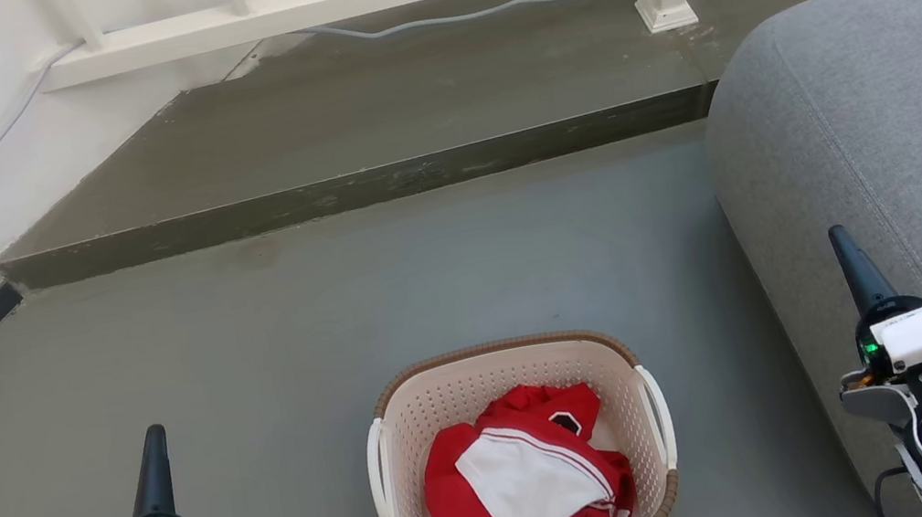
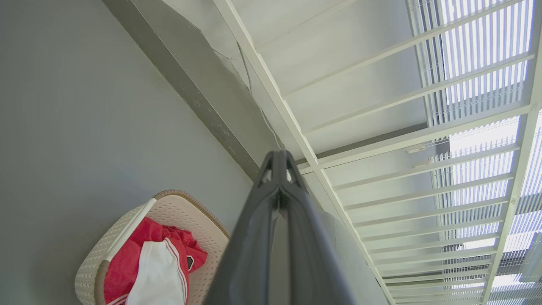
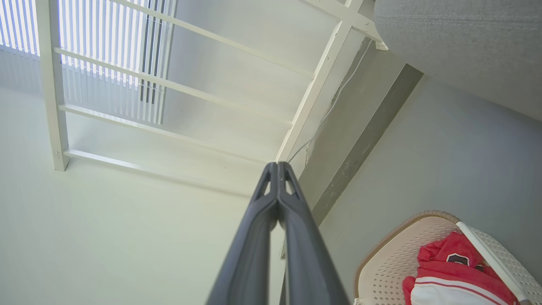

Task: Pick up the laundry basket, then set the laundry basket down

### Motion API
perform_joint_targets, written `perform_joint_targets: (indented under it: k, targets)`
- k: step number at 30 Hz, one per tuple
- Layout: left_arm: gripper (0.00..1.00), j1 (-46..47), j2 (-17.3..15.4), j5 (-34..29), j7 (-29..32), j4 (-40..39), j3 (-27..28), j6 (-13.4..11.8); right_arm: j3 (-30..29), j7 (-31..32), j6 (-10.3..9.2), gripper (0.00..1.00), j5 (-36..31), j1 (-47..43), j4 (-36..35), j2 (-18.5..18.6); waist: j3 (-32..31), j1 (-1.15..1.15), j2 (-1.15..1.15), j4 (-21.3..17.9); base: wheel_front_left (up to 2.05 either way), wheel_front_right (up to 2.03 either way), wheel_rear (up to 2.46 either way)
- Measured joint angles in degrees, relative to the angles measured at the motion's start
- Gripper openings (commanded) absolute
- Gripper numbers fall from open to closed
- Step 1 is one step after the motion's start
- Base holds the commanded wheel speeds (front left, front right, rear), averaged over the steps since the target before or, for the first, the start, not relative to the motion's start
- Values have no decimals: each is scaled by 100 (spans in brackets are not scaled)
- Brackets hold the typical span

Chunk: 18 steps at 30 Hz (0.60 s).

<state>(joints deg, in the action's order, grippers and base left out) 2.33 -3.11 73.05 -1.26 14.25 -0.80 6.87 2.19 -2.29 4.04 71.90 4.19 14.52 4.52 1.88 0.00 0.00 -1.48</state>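
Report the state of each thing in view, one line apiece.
laundry basket: upright on the floor, loaded, not gripped.
clothes: crumpled inside the laundry basket.
left gripper: shut, empty, apart from the laundry basket.
right gripper: shut, empty, apart from the laundry basket.

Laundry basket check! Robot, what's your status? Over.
Left gripper and right gripper shut, empty. Laundry basket on floor between them, untouched, clothes inside. Sofa close on right.
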Motion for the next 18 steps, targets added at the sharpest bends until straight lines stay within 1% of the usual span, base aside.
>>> perform_joint_targets:
  k: [18]
  targets:
    - [0, 8, -3, 1201, 304, 77, 142, 0, -349, 314, 151, 0, 1324, 0, 63, 1, -101, 0, 0, 87, 0, 0, 0]
